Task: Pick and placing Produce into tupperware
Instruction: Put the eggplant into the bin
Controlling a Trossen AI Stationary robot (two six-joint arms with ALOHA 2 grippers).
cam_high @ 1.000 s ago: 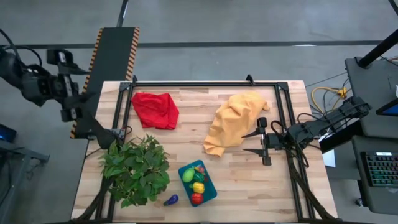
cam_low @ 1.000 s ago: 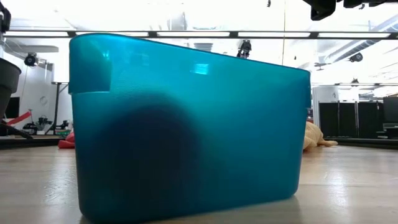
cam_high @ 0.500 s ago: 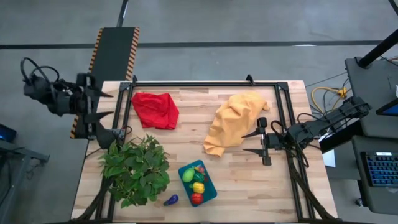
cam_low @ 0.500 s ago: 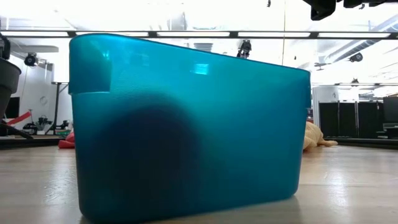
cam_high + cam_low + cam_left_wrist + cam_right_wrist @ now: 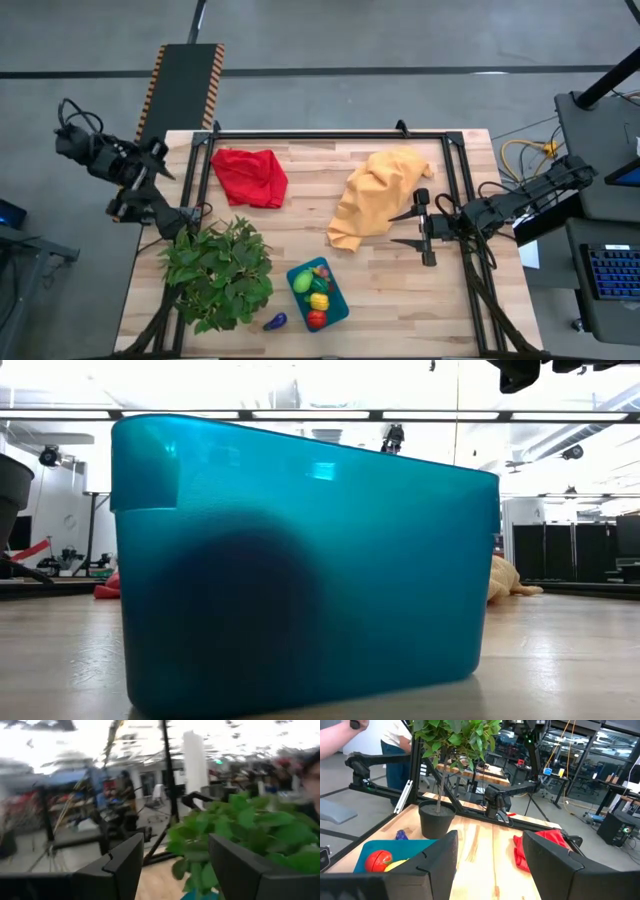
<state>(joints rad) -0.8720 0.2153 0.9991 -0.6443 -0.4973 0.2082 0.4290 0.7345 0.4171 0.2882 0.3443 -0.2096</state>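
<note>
The left hand [image 5: 155, 165] is swinging in toward the surface's [image 5: 400, 290] far-left corner, fingers apart and empty; the right hand [image 5: 421, 228] is waiting open beside the yellow cloth [image 5: 375, 195]. Most of the produce [image 5: 312, 290] is lying in the tupperware [image 5: 335, 300], well apart from both.

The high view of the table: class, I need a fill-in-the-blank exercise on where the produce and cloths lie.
1. The purple produce lies ____ the tupperware, on the table.
2. The cloth nearest the left pincer is ____.
3. The right pincer hangs beside the ____ cloth.
4. The leafy plant stands on the tupperware's ____ side.

Missing words: outside; red; yellow-orange; left
</note>
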